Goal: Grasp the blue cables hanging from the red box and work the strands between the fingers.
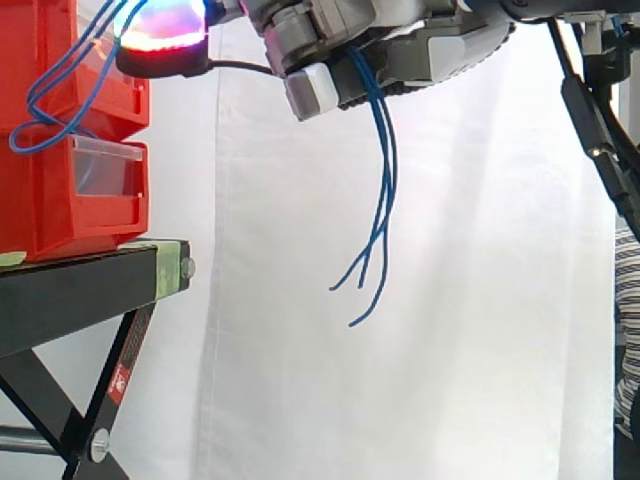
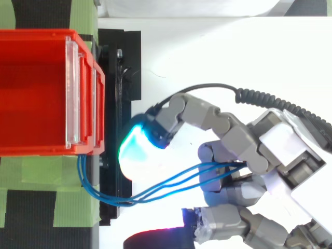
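Several blue cables trail from the red bin and are gripped between the robot hand's curled fingers, loose ends dangling.

The side view camera stands beside the work, at about the height of the red bins, and looks level across it toward the white curtain. It is close: the bins and the black stand are cut by the left edge, and the hand is cut by the top edge. The top view camera is above the work and looks straight down on it, also from near; there the bins lie at the left side and the hand at the lower right. Both views share the front of the bins, the edge of the stand, the hand and the blue cables between them.
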Motion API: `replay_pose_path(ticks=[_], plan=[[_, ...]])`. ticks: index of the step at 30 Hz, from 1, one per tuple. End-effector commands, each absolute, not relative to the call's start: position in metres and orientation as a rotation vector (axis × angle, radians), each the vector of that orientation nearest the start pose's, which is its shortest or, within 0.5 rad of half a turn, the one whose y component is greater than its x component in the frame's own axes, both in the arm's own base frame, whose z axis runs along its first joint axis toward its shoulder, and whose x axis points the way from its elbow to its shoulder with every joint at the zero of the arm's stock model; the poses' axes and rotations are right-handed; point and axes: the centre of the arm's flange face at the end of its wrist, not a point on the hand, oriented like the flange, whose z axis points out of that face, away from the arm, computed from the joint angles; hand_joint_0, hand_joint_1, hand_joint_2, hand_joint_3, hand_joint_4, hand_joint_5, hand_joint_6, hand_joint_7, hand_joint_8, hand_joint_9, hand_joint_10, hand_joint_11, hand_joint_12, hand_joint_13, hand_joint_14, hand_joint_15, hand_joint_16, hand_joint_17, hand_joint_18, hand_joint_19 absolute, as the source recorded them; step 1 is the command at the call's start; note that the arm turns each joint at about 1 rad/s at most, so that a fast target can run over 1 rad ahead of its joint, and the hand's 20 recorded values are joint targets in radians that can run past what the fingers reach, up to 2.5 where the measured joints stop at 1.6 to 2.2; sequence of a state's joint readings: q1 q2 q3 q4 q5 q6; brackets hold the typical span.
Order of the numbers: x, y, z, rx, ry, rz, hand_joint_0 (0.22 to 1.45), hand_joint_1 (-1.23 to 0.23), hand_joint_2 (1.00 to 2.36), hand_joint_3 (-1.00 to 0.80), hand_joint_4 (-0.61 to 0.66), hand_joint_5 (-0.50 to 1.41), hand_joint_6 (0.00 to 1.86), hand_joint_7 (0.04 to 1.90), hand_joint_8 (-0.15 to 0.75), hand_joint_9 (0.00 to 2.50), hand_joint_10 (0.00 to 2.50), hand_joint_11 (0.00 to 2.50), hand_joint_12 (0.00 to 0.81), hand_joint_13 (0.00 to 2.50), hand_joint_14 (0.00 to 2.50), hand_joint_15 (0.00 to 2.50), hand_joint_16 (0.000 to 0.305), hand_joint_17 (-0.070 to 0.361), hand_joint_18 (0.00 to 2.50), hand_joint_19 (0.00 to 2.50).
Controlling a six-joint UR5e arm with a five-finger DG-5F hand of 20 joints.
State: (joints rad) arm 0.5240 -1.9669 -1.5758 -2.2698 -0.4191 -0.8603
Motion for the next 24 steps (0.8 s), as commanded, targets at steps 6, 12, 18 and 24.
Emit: replay_pose_path(ticks=[6,12,18,24], plan=[[0.6375,0.11,0.3316,1.097,0.861,0.402,0.94,-0.61,1.02,-0.52,0.27,-0.08,0.68,1.14,0.384,0.99,2.5,2.5,0.419,1.08,2.5,1.64,0.046,0.104,1.46,1.18],[0.6379,0.1092,0.332,1.098,0.857,0.402,1.02,-0.58,1.02,-0.27,0.26,-0.07,0.68,1.12,0.384,0.99,2.5,2.5,0.419,1.08,2.5,1.64,0.046,0.104,1.46,1.18],[0.6378,0.1102,0.3321,1.098,0.857,0.405,1.11,-0.56,1.02,-0.21,0.26,0.01,0.6,1.14,0.384,0.99,2.5,2.5,0.419,1.08,2.5,1.64,0.046,0.104,1.46,1.18],[0.6378,0.1102,0.3321,1.098,0.857,0.405,1.28,-0.6,1.02,-0.04,0.17,0.23,0.4,1.26,0.384,0.99,2.5,2.5,0.419,1.08,2.5,1.64,0.046,0.104,1.46,1.18]])
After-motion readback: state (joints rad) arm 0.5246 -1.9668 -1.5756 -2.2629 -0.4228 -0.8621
